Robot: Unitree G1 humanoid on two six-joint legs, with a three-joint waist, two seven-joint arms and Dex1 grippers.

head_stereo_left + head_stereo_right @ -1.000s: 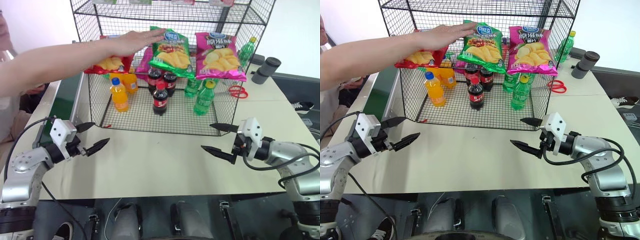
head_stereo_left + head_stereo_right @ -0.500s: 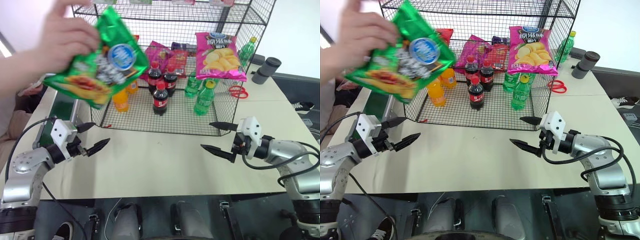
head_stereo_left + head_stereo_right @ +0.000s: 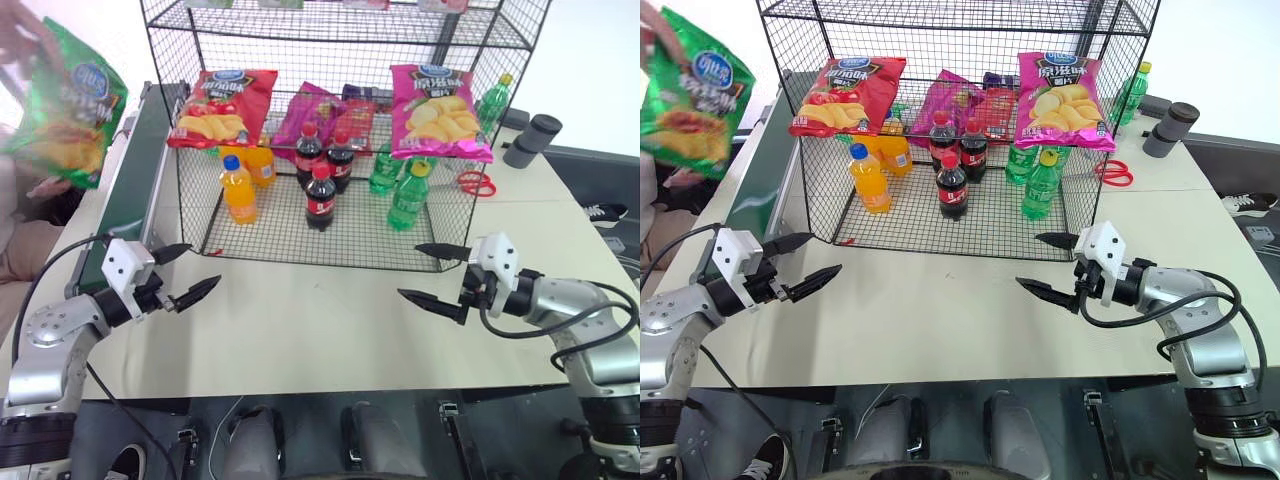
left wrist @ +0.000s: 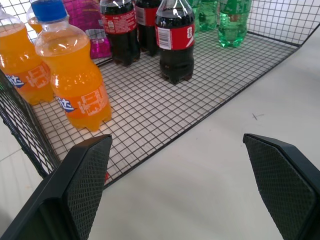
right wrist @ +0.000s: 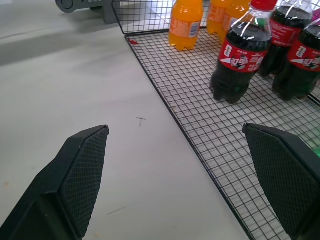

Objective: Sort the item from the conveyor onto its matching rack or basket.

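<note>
Both my jaws gape empty over the tabletop; a person's hand holds the green crisp bag beside the conveyor.

A hand has carried the green crisp bag off the rack.

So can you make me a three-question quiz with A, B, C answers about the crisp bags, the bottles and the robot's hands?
1. Where is the green crisp bag?
A. On the rack
B. In a person's hand, up by the conveyor
C. In a gripper

2. What colour is the bag beside the pink bag on the rack, at its other end?
A. Red
B. Blue
C. White

3. How are the left gripper and right gripper?
A. Both shut
B. One holds a bottle
C. Both open and empty

Answers: 1 B, a hand holds it up left. 2 A, the red bag. 3 C, fingers apart, nothing between.
</note>
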